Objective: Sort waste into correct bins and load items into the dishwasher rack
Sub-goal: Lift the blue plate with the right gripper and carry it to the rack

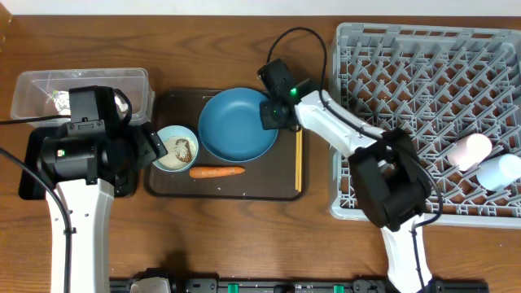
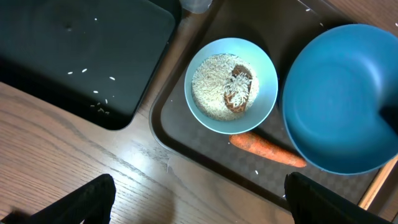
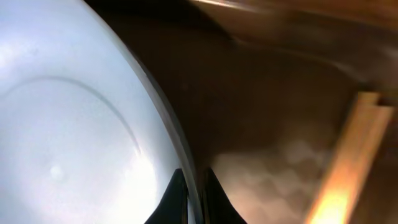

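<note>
Right up against your right wrist cam, the blue plate [image 3: 74,124] has its rim pinched between the fingertips of your right gripper [image 3: 194,194], clamped tight on the edge. Plate's over the brown tray [image 1: 244,187], grabbed on its rack-facing side, so the dishwasher rack [image 1: 423,32] lies straight off to the right, and that arm's the nearer one. Your left gripper [image 2: 202,202] hangs wide open above the rice bowl [image 2: 231,84], holding nothing. No labels or writing I can read anywhere.
</note>
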`<control>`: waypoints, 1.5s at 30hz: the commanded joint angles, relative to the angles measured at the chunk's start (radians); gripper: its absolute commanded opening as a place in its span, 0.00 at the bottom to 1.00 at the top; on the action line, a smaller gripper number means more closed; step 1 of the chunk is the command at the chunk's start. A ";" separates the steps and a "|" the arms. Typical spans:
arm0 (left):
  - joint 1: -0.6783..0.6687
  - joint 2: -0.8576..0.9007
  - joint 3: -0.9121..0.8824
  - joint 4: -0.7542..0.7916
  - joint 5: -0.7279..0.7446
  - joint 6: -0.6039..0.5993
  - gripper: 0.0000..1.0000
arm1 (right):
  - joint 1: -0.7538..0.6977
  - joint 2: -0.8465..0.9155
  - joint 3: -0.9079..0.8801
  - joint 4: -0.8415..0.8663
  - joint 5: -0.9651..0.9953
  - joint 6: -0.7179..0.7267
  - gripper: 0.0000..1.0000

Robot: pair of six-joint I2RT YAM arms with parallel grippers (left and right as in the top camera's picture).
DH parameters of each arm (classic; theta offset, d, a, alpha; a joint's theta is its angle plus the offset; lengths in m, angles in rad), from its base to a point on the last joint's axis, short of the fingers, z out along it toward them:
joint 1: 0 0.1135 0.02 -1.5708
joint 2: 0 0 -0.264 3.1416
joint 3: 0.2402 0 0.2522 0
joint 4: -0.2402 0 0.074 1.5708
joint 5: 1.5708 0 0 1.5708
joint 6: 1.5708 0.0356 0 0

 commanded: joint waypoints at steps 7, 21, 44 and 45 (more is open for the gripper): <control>0.005 0.003 -0.008 -0.001 -0.016 -0.016 0.88 | -0.117 -0.356 0.092 -0.124 0.283 -0.205 0.01; 0.005 0.003 -0.008 -0.001 -0.016 -0.016 0.88 | -0.399 -0.566 0.089 -0.158 0.914 -0.387 0.01; 0.005 0.003 -0.008 0.022 -0.016 -0.016 0.88 | -0.779 -0.273 0.089 0.076 1.211 -0.457 0.01; 0.005 0.003 -0.008 0.024 -0.016 -0.016 0.88 | -0.784 -0.262 0.089 0.099 1.211 -0.479 0.01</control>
